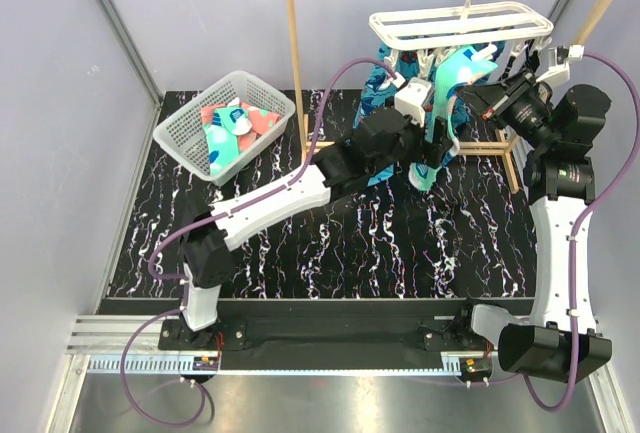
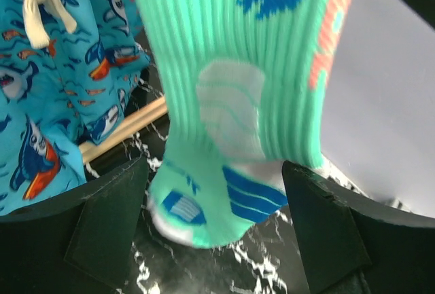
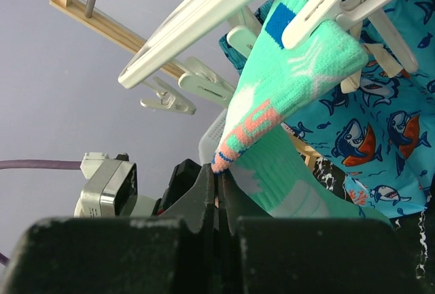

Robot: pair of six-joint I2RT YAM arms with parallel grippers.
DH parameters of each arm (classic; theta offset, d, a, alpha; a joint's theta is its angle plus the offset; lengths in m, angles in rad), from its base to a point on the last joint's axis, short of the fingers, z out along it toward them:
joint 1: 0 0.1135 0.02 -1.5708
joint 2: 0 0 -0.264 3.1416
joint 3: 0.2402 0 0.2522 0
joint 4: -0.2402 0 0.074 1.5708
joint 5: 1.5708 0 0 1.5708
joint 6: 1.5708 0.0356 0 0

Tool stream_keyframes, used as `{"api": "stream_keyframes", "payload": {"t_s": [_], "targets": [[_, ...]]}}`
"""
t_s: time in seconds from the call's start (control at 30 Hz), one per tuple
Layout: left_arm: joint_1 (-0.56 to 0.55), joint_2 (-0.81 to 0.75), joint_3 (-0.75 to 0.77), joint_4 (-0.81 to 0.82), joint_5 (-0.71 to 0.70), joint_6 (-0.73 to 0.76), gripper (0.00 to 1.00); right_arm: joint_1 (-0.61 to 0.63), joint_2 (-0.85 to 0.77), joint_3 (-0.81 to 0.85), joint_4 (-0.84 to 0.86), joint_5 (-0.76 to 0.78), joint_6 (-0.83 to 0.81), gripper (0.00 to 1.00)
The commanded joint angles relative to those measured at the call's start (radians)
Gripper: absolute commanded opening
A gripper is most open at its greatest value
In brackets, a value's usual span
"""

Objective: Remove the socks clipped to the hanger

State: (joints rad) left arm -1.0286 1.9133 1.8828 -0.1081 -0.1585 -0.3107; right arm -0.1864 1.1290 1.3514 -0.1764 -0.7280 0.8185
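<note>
A teal-green sock (image 1: pixel 462 65) with blue, white and coral marks hangs from a clip (image 3: pixel 326 5) of the white slatted hanger (image 1: pixel 440 21). My right gripper (image 3: pixel 219 172) is shut on the sock's coral-pink cuff edge, which is drawn to a point at the jaws. In the top view that gripper (image 1: pixel 466 98) sits just below the hanger's right part. My left gripper (image 2: pixel 214 172) is open lower down, with the sock's foot (image 2: pixel 224 104) hanging between its fingers (image 2: pixel 109 226) without touching them. In the top view it (image 1: pixel 438 138) is under the hanger's middle.
A blue shark-print cloth (image 2: pixel 47 90) hangs behind the sock, also on the hanger. The wooden rack (image 1: pixel 293 53) carries the hanger. A white mesh basket (image 1: pixel 190 128) at the back left holds coral and teal socks. Several empty clips (image 3: pixel 204 83) dangle from the hanger (image 3: pixel 204 9).
</note>
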Motion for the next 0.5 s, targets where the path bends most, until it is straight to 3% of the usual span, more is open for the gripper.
{"api": "stream_keyframes", "payload": {"t_s": [0.0,0.13,0.27,0.47], "targets": [[-0.007,0.021,0.076,0.099,-0.055,0.01,0.85,0.008,-0.028,-0.009,0.075,-0.033,0.042,0.0],[-0.01,0.036,0.078,0.14,-0.035,0.016,0.84,0.01,-0.028,-0.02,0.072,-0.025,0.067,0.0],[-0.011,0.035,0.073,0.162,0.013,0.03,0.75,0.013,-0.035,-0.04,0.071,-0.007,0.064,0.0],[-0.054,-0.014,0.006,0.211,-0.031,0.084,0.84,0.011,-0.04,-0.054,0.066,0.006,0.061,0.0]]}}
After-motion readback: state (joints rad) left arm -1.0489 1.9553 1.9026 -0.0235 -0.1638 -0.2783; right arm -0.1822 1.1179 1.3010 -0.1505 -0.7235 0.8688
